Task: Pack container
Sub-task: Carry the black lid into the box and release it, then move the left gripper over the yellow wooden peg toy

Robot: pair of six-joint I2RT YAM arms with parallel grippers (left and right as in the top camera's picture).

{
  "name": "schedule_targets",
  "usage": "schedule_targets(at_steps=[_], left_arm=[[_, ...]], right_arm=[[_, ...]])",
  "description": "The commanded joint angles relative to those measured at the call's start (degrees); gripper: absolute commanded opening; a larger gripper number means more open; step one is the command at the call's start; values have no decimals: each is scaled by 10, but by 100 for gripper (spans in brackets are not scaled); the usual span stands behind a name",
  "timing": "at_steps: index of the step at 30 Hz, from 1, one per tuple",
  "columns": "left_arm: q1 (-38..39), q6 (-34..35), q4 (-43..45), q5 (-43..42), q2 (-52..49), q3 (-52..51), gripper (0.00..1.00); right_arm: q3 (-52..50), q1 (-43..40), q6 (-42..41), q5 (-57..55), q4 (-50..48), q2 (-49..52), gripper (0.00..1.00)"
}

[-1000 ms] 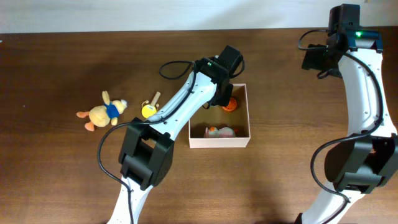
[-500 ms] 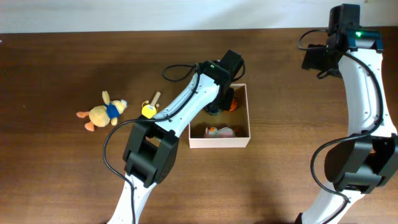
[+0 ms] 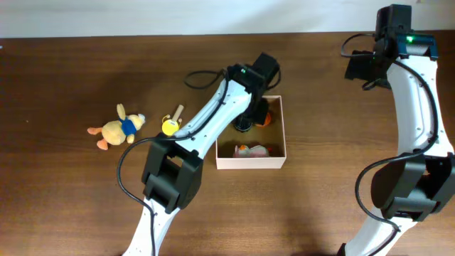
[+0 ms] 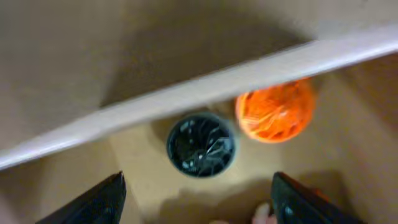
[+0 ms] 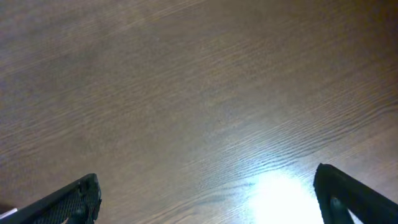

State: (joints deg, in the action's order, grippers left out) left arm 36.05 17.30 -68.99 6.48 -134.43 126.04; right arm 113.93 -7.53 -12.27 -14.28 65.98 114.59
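Observation:
The container is a square cardboard box with cream walls and a tan inside, at mid-table. In it lie an orange ball, a dark round ribbed thing and a pink-white toy. My left gripper hangs over the box's far left corner. In the left wrist view my left gripper is open and empty, above the dark round thing and the orange ball, with the box wall just behind. My right gripper is open and empty over bare wood, at the far right.
A yellow plush bunny in a blue shirt and a small yellow toy with a wooden stick lie on the table left of the box. The left arm stretches across the space between them and the box.
The dark round thing did not show a second ago and now lies in the box below my open left gripper, which has shifted slightly. The right arm has not moved.

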Motion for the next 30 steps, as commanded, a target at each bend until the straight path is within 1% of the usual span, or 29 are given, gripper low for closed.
schedule_targets(at_steps=[1,4,5,7,10,12,14,16,20,21,23,24,30], left_arm=[[3,-15,-30,7,4,96,77],[1,-25,-50,23,4,172,78],[-3,-26,-63,43,4,199,78],[-16,-26,-82,73,4,220,79],[-61,-26,-127,107,4,226,79],[-114,-26,-158,106,4,225,79],[-148,-26,-168,101,4,225,79],[-178,-42,-170,87,3,225,79],[-233,-94,-169,44,0,202,79],[-246,-116,-165,19,-4,184,79],[-255,-131,-162,-2,-8,161,79],[-256,-137,-151,-11,-10,135,79],[-256,-146,-113,-14,-10,51,79]], right_arm=[[-3,-4,-9,-3,0,1,99],[-3,-4,-9,-3,0,1,99],[-3,-4,-9,-3,0,1,99],[-3,-4,-9,-3,0,1,99],[-3,-4,-9,-3,0,1,99],[-3,-4,-9,-3,0,1,99],[-3,-4,-9,-3,0,1,99],[-3,-4,-9,-3,0,1,99],[-3,-4,-9,-3,0,1,99],[-3,-4,-9,-3,0,1,99],[-3,-4,-9,-3,0,1,99],[-3,-4,-9,-3,0,1,99],[-3,-4,-9,-3,0,1,99]])
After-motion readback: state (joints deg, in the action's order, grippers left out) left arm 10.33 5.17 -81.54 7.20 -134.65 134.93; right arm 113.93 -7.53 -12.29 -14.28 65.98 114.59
